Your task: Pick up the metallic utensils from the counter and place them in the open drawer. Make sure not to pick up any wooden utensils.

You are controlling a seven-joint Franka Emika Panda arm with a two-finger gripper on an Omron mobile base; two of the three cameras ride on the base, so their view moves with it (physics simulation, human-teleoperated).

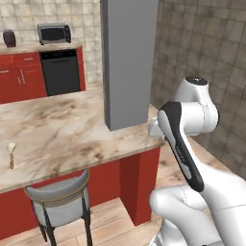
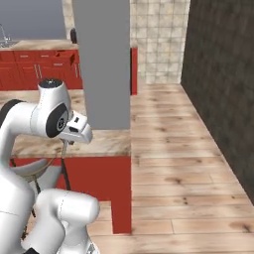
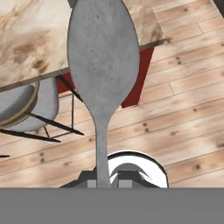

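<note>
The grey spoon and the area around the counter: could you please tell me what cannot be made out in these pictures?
- Pincer: hand view; its tips sit at the bottom edge, partly behind the grey spoon handle.
- Counter: both base views; the grey pillar hides part of it, and the picture's left edge cuts it off.
- Wooden spoon: left base view; too small for detail.
- Stool: left base view; legs cut off by the bottom edge.

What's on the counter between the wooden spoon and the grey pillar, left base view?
Nothing: in the left base view the counter is bare marbled top from the wooden spoon across to the grey pillar.
</note>
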